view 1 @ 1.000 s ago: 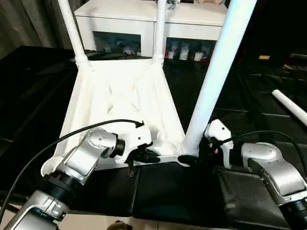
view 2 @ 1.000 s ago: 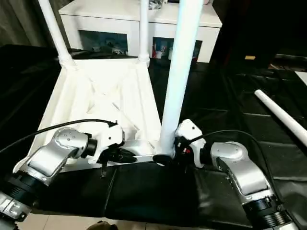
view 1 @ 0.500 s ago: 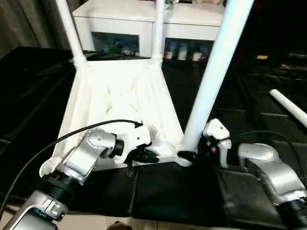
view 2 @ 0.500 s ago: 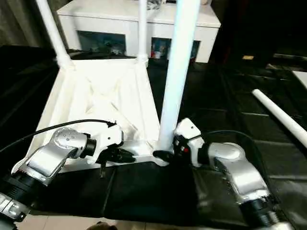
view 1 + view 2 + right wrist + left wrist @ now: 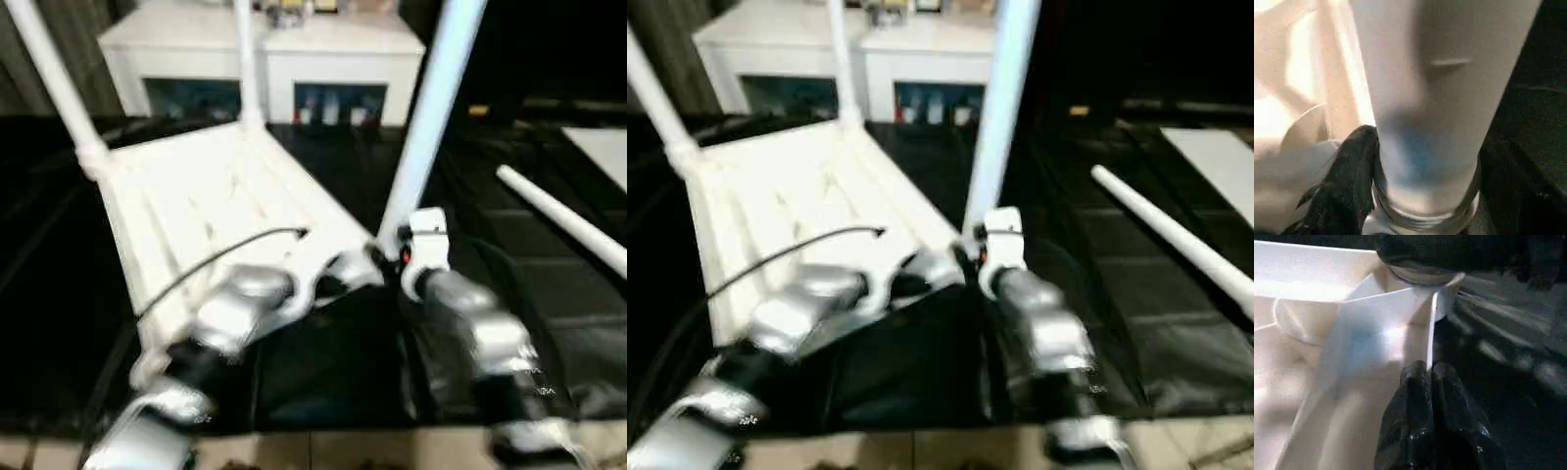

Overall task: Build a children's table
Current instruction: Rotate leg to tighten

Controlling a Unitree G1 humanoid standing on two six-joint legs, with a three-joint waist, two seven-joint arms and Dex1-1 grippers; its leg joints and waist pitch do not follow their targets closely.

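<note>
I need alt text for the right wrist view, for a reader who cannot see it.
A thick white table leg stands upright in a round corner socket of the white tabletop, seen close up. The right gripper closes around its base, one black finger against the leg.

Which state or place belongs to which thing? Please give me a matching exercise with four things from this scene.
Things:
1. left gripper
2. right gripper
3. loose table leg
4. white cabinet

States or places:
A. lying on the black mat to the right
B. shut, by the edge of the tabletop
C. behind the tabletop, at the back
D. around the base of the near upright leg

Pairs: 1-B, 2-D, 3-A, 4-C
</note>
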